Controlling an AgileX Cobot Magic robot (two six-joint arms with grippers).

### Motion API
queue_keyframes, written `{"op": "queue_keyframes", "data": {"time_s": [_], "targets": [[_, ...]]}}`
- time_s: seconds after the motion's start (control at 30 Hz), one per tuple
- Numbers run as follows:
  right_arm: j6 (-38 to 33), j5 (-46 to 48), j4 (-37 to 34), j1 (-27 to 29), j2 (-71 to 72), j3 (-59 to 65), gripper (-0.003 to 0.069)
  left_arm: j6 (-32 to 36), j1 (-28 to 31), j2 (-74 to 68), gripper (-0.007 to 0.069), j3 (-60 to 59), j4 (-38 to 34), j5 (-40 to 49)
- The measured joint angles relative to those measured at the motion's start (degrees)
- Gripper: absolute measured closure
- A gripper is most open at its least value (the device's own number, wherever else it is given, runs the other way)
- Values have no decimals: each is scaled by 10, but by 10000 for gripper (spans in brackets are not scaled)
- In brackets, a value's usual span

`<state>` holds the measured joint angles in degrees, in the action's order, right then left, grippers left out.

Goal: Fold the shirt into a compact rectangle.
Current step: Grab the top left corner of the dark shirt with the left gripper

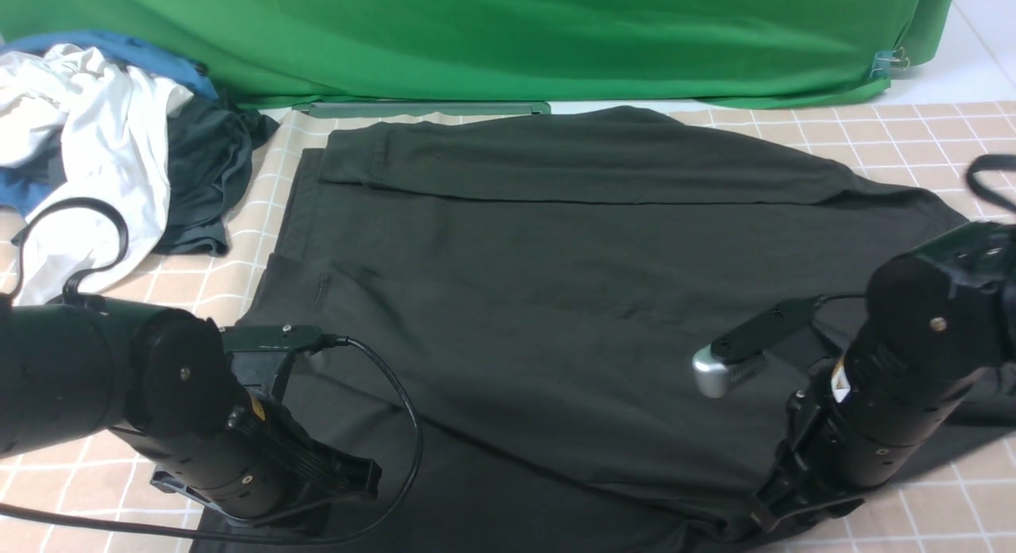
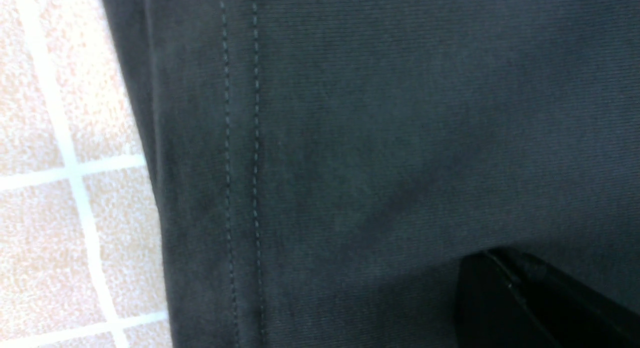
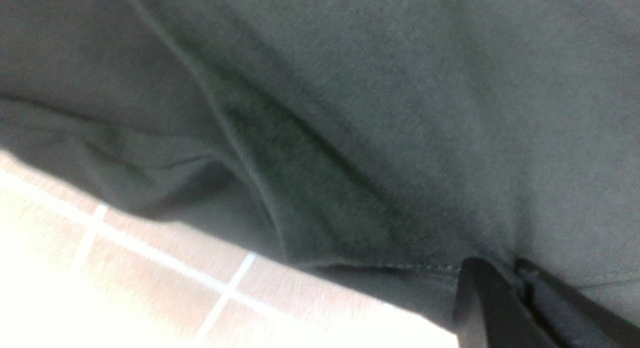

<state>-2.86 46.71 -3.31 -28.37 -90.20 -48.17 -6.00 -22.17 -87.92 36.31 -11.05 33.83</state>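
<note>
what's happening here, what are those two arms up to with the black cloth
Two robot arms are folding a black shirt spread flat on the checked table. Both reach down at its near edge: the right arm's fingers are shut on the hem, the left arm's fingers are shut by the stitched hem, though a grip there is unclear. A pile of other clothes lies far left.
</note>
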Motion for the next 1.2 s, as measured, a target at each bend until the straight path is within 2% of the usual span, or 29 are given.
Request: {"op": "queue_keyframes", "data": {"time_s": [0.3, 0.47, 0.57, 0.63, 0.67, 0.7, 0.77, 0.83, 0.97, 1.0, 1.1, 1.13, 1.2], "targets": [[10, 56, -4, 0, 31, 18, 606, 0, 0, 0, 606, 1, 2, 1], [10, 50, -8, 0, 31, 46, 598, 2, 0, 1, 606, 3, 2, 6], [11, 51, -8, 0, 31, 52, 531, 2, 0, 4, 606, 13, 3, 28], [11, 58, -3, 0, 31, 54, 419, -4, 0, 14, 606, 37, 13, 62], [11, 59, -3, 0, 31, 55, 407, -5, 0, 17, 606, 44, 16, 65], [11, 63, -3, 0, 31, 55, 315, -15, 0, 26, 606, 67, 25, 85], [11, 71, -2, 0, 32, 56, 234, -31, 3, 37, 606, 124, 46, 117], [11, 78, -2, 0, 36, 56, 216, -40, 18, 38, 606, 180, 53, 141], [12, 80, -2, 0, 61, 56, 307, -45, 67, 12, 606, 298, 55, 166], [12, 76, -2, 0, 87, 56, 417, -45, 93, -17, 606, 355, 53, 182], [12, 62, -2, 0, 130, 57, 573, -38, 124, -78, 606, 441, 52, 201], [12, 53, -2, 0, 149, 57, 606, -26, 132, -110, 606, 477, 52, 205], [13, 45, -5, 0, 171, 57, 622, -13, 136, -159, 603, 530, 57, 211]]}}
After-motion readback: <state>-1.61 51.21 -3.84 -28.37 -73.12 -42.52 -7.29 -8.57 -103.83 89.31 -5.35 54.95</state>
